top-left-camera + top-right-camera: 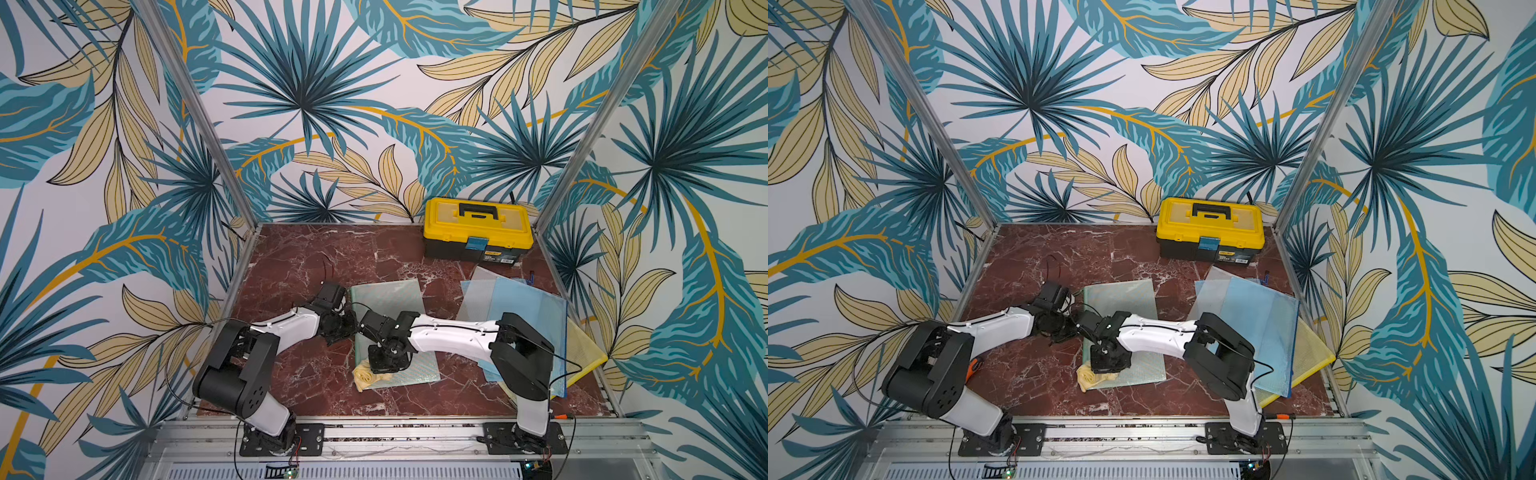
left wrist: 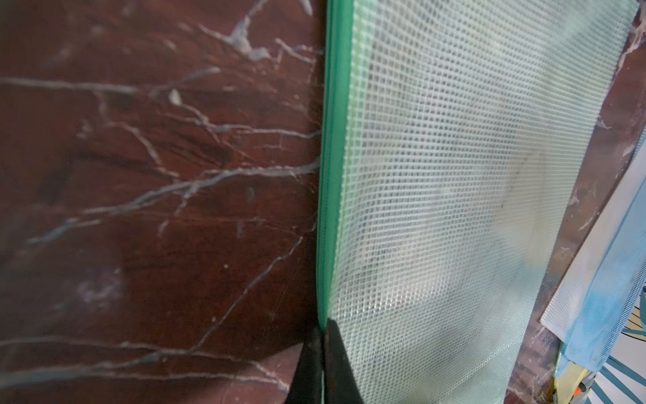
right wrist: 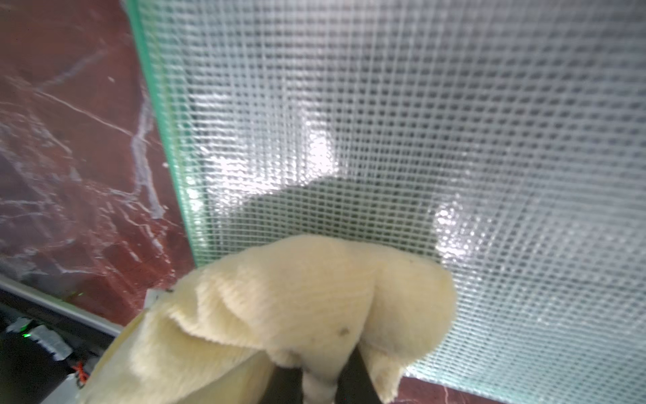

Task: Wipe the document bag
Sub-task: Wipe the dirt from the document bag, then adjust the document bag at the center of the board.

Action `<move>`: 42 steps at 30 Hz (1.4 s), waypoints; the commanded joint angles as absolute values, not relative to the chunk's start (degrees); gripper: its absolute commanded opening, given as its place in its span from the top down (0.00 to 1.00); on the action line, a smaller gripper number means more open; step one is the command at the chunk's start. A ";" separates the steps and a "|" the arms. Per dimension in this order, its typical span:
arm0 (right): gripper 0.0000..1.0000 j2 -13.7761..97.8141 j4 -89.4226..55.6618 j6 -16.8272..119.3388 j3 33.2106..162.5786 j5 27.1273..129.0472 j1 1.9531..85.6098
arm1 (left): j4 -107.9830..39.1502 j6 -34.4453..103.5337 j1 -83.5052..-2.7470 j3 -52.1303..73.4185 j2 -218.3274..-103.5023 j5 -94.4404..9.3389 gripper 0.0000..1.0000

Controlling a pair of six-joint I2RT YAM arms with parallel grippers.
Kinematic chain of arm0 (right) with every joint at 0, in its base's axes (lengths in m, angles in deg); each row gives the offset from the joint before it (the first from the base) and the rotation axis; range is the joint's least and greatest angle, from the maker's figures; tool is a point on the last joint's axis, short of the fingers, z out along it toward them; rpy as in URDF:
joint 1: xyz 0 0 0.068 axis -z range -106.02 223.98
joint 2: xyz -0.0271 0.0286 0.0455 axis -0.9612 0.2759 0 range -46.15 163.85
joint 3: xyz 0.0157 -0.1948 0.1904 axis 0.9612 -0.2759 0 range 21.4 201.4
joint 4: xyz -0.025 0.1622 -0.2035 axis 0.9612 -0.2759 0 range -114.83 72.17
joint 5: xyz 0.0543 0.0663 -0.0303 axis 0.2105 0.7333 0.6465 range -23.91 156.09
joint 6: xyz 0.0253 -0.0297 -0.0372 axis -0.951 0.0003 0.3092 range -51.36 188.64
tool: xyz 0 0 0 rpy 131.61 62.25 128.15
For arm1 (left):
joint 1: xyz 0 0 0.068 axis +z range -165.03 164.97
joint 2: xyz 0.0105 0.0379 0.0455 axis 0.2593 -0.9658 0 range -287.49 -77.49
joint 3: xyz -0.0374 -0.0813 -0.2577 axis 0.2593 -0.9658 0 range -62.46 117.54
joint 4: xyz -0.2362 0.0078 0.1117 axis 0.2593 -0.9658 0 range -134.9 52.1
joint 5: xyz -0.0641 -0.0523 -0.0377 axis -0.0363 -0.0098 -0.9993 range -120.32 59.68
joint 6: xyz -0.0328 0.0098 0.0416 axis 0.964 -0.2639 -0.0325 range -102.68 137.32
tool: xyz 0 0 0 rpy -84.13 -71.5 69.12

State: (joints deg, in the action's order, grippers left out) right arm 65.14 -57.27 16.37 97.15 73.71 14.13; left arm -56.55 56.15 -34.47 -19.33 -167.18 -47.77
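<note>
Two grippers are engaged: my left gripper (image 2: 323, 335) is pressed together on the green zipper edge of the translucent green-trimmed mesh document bag (image 2: 437, 175), which lies flat in the middle of the red marble worktop (image 2: 140, 175). My right gripper (image 3: 320, 379) pinches a crumpled pale-yellow cloth (image 3: 297, 297) resting on the bag's near corner. I judge the wiping to be under way; nothing shows how much is already clean, and the far stretch is left to cover.

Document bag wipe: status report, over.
Left gripper shut on document bag, at its green zipper edge. Right gripper shut on yellow cloth, at the bag's near corner. Blue bags and toolbox lie apart.
</note>
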 commanded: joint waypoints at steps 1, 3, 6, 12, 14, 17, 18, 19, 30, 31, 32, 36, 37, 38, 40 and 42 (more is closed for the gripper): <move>1.00 60.88 -58.87 14.56 89.26 73.62 17.37 | -55.81 55.04 -34.01 -19.38 -166.44 -48.10 1.00; 1.00 55.68 -58.00 14.11 81.39 73.35 20.25 | -55.79 54.79 -33.75 -19.48 -166.34 -48.16 1.00; 1.00 45.72 -59.33 14.26 69.65 71.50 26.26 | -55.82 54.59 -33.16 -19.40 -165.95 -48.38 1.00; 1.00 31.73 -66.25 17.42 63.73 68.61 33.40 | -57.24 54.56 -30.72 -19.57 -160.63 -51.31 1.00; 1.00 30.53 -67.41 17.69 66.41 68.47 33.42 | -62.34 54.80 -30.22 -18.66 -155.58 -50.24 1.00; 1.00 30.66 -66.89 18.30 69.85 68.21 33.44 | -73.10 54.00 -30.20 -14.94 -145.26 -46.02 1.00; 1.00 31.31 -66.74 18.73 71.00 68.26 33.39 | -76.64 53.62 -30.20 -13.39 -141.27 -44.32 1.00; 1.00 32.05 -66.78 19.24 71.91 68.32 33.45 | -79.37 53.54 -30.23 -12.07 -137.62 -42.83 1.00; 1.00 34.11 -65.76 21.60 75.14 68.93 33.46 | -103.49 52.16 -30.44 12.23 -125.27 -34.92 1.00; 1.00 33.94 -65.73 21.53 75.11 68.70 33.44 | -106.35 52.22 -30.82 14.40 -128.46 -33.93 1.00; 1.00 33.58 -65.69 21.38 74.97 68.48 33.41 | -109.37 52.22 -32.15 16.83 -132.44 -31.80 1.00; 1.00 32.00 -65.47 20.94 74.23 68.28 33.41 | -116.45 55.55 -43.89 24.69 -146.34 -12.63 1.00; 1.00 31.54 -65.59 20.83 73.99 68.21 33.44 | -116.46 56.28 -45.19 26.19 -149.29 -11.74 1.00; 1.00 30.92 -65.64 20.63 73.59 68.19 33.42 | -116.37 56.98 -46.32 27.67 -152.16 -10.59 1.00; 1.00 29.55 -66.23 20.48 73.10 67.63 33.43 | -116.41 57.06 -47.96 30.37 -157.59 -10.23 1.00; 1.00 28.16 -67.11 20.58 72.70 66.81 33.38 | -116.44 57.07 -49.64 33.80 -163.80 -11.30 1.00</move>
